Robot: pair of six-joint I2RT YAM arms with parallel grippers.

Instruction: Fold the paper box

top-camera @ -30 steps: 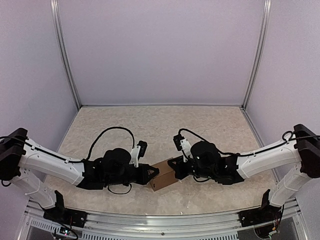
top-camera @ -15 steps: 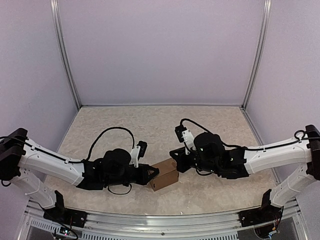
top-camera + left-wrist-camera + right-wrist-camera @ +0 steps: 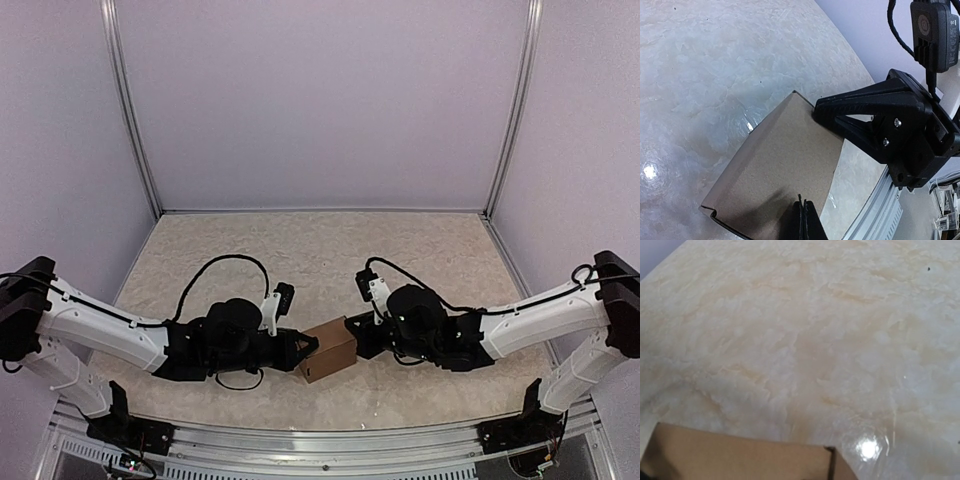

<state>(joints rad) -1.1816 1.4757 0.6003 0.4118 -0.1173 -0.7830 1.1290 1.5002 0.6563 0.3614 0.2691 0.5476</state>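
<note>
The paper box is a small brown carton, folded up, standing on the marble table between the two arms. My left gripper is shut, its tips resting on the box's left top edge. In the left wrist view the closed fingertips lie on the box's flat top panel. My right gripper presses its tip against the box's right far corner. It shows in the left wrist view with its fingers meeting at a point. The right wrist view shows only the box's top edge, not the fingers.
The marble tabletop stretches behind the box to the lilac back wall. An aluminium rail runs along the near edge, close in front of the box, and also shows in the left wrist view. Side walls and posts enclose the table.
My right gripper pulled away from the box and then came back against its right far corner. The left gripper and the box have hardly moved.
</note>
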